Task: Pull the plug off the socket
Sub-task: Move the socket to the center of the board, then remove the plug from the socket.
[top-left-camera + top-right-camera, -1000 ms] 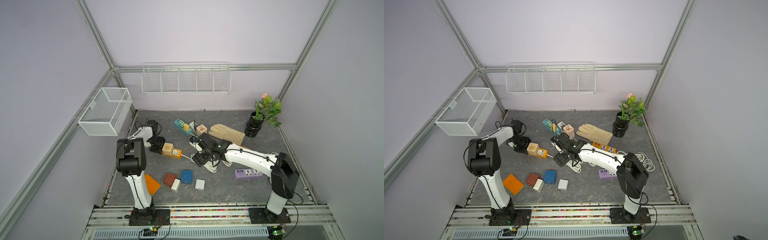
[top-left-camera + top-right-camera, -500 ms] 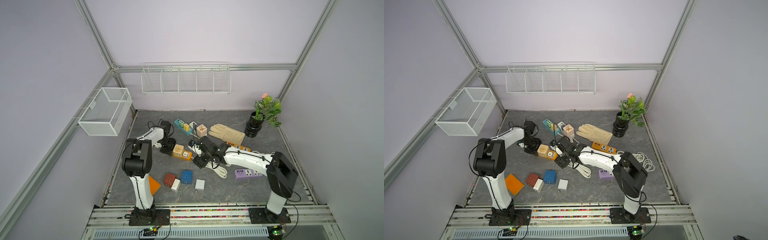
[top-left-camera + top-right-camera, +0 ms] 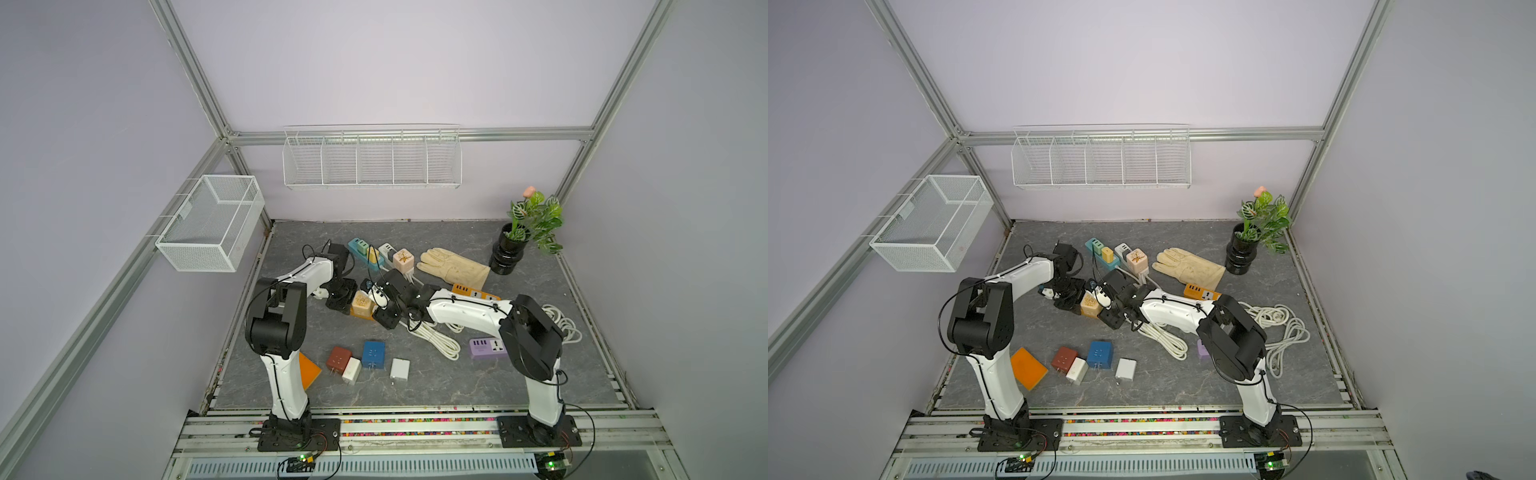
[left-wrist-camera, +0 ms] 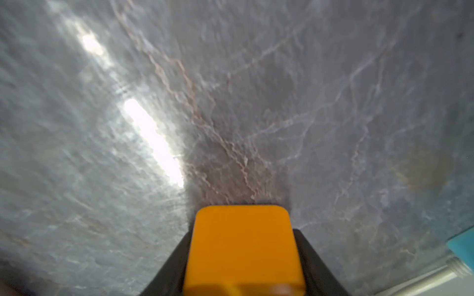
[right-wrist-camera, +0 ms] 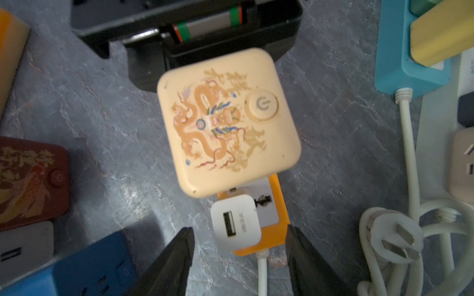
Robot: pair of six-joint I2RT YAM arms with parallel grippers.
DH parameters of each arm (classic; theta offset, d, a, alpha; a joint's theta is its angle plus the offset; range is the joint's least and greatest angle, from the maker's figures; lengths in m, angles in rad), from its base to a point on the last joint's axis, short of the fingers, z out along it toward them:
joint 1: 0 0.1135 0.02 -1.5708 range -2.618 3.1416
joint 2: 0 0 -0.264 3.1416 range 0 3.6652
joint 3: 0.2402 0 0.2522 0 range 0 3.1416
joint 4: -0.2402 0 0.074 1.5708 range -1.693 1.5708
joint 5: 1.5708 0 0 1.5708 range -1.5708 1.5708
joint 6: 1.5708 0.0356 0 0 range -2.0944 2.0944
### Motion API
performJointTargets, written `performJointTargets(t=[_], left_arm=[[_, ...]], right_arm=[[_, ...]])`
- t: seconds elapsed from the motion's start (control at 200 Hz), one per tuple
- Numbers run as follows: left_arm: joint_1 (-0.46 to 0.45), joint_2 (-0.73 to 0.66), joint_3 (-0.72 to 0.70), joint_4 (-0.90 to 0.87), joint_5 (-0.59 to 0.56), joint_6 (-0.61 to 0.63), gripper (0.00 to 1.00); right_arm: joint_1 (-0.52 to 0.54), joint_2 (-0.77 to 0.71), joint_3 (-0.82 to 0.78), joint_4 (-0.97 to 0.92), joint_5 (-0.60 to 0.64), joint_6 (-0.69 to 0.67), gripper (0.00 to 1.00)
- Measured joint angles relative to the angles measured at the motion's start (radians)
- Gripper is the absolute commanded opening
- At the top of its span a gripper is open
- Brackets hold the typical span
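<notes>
Right tool [image 5: 239, 230] hangs over the cord end of the orange socket strip [image 5: 275, 235], its two black fingers [image 5: 177, 256] apart and standing either side of the white plug [image 5: 236, 220]; neither appears to touch it yet. That plug, a small white charger block with a USB port facing up, sits seated in the strip's white socket face, just beside a cream cube adapter [image 5: 225, 123] printed with a dragon, which fills the next socket along; the straddling stance suggests the white one is the piece to come out. Left tool [image 3: 345, 302] is clamped on the far end of the same strip; its wrist view shows the orange body gripped between dark fingers [image 4: 174, 266], low over the grey surface [image 4: 333, 102]. The reason seems plain: the strip lies loose and looks light, so a pull on the plug alone would likely drag it along; one arm pins the socket while the other takes the plug. White cord [image 5: 262, 271] leaves the strip between the right fingers; the grip probably needs to land on the plug's sides above the strip's rim, since catching strip and plug together would lock them instead of parting them; the grasp is the step in hand, the plug not yet out.
</notes>
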Motion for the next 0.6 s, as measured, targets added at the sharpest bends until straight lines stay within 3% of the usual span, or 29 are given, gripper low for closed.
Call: performJointTargets(t=[0.17,0.42,0.6], left_arm=[[0.0,0.0,0.0,0.0,0.0,0.0,0.09],[0.0,0.0,0.003,-0.003,0.0,0.0,0.07],[0.0,0.0,0.003,-0.005,0.0,0.0,0.06]], right_arm=[[0.002,0.034,0.037,-0.007,-0.004,-0.018,0.42],[0.003,0.055,0.047,-0.048,-0.009,-0.033,0.45],[0.003,0.071,0.074,-0.068,-0.006,-0.042,0.4]])
